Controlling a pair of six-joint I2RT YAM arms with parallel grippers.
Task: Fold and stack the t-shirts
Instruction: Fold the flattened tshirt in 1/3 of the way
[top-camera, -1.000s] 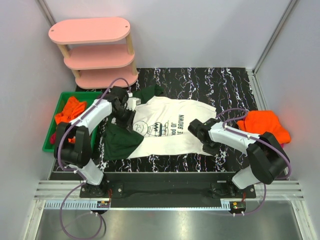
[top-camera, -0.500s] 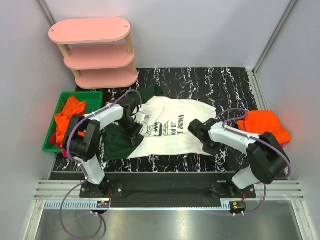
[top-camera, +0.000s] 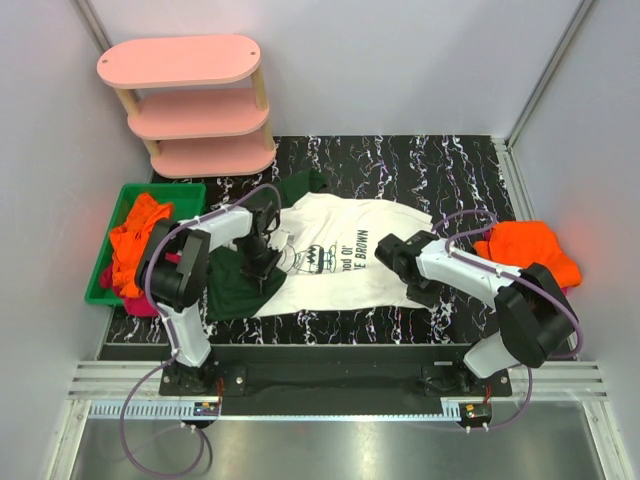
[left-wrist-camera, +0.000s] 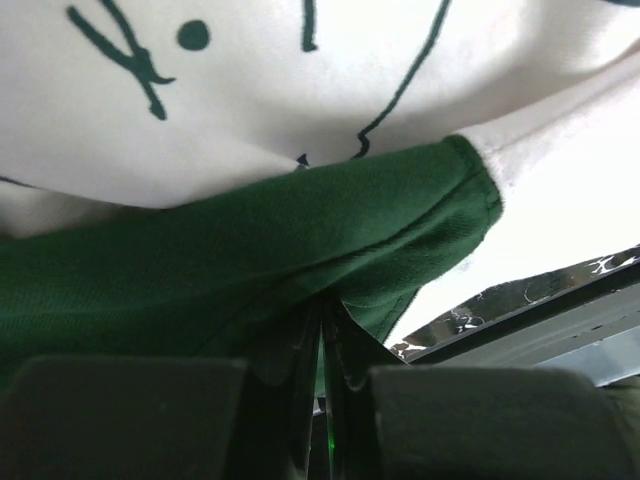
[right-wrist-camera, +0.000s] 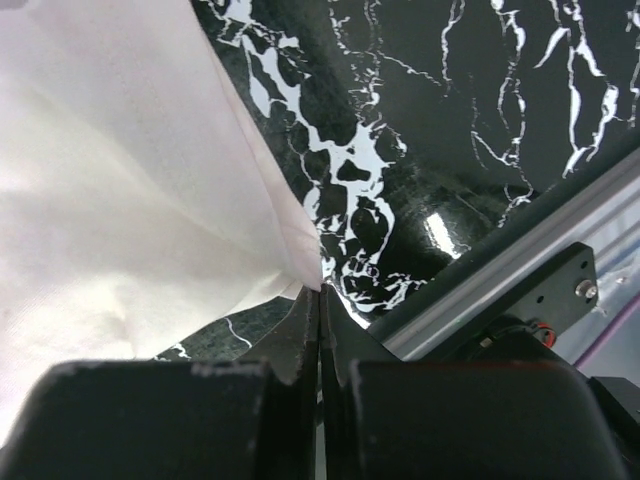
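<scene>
Top view: white shirt (top-camera: 345, 255) lies spread mid-table (top-camera: 440, 170), print up, with one green sleeve (top-camera: 235, 285) at its near-left corner. The left gripper (top-camera: 264, 256) sits on the shirt's left part and the right gripper (top-camera: 398, 258) at its right edge. We can see both sets of jaws from here, under the wrists. An orange shirt (top-camera: 530, 250) is bunched at the right table edge. The bin (top-camera: 105, 290) on the left holds orange cloth and a bit of magenta, and we can't count the shirts in it. The pink shelf (top-camera: 190, 100) is far left.

Left wrist: the jaws are almost pressed together, pinching a fold of green sleeve (left-wrist-camera: 250, 250). White printed cloth fills the top, with the face print cut off.

Right wrist: the jaws are pressed together and the shirt's white edge (right-wrist-camera: 120, 180) runs right into the tips, pinched. Marble table shows beside it.
</scene>
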